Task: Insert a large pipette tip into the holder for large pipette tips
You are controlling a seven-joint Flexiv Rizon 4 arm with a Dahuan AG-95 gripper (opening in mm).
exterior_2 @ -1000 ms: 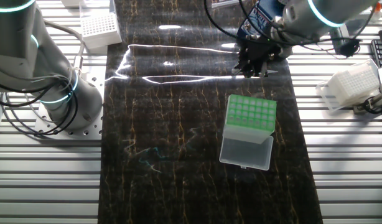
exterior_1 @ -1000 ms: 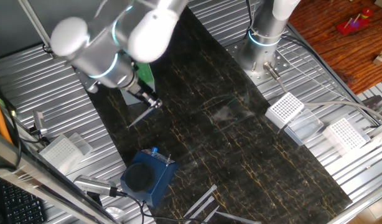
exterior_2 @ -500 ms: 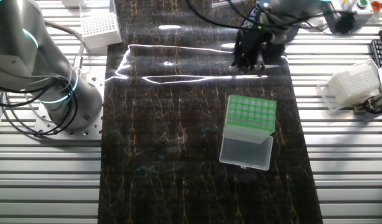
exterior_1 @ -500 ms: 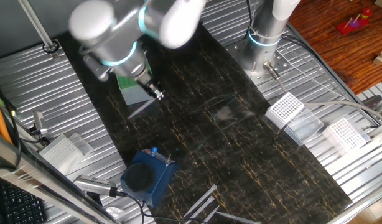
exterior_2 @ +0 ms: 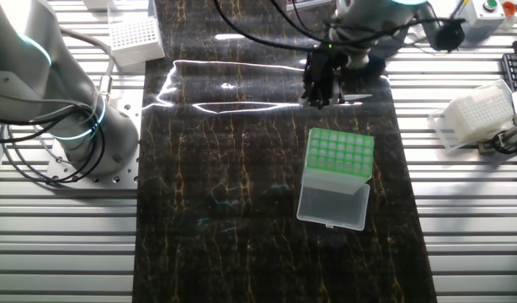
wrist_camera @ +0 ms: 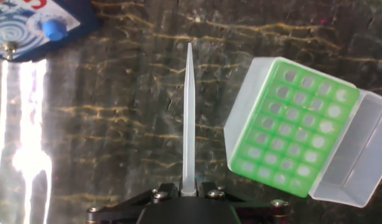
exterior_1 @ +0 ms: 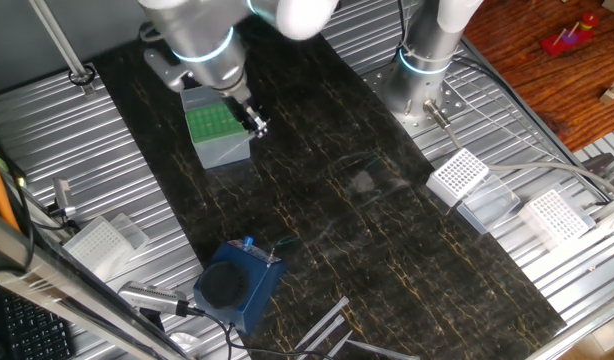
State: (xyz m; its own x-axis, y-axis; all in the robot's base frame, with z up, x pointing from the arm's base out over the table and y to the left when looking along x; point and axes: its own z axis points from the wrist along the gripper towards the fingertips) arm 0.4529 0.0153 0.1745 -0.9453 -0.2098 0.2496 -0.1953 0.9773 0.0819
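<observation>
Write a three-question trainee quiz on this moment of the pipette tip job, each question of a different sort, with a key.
1. True or false: the pincer holds the large pipette tip.
2. In the hand view, the holder lies where from the tip? A) right B) left C) directly under its point
3. Fill in: the holder's top grid is coloured ____.

Key: 1 true; 2 A; 3 green.
</observation>
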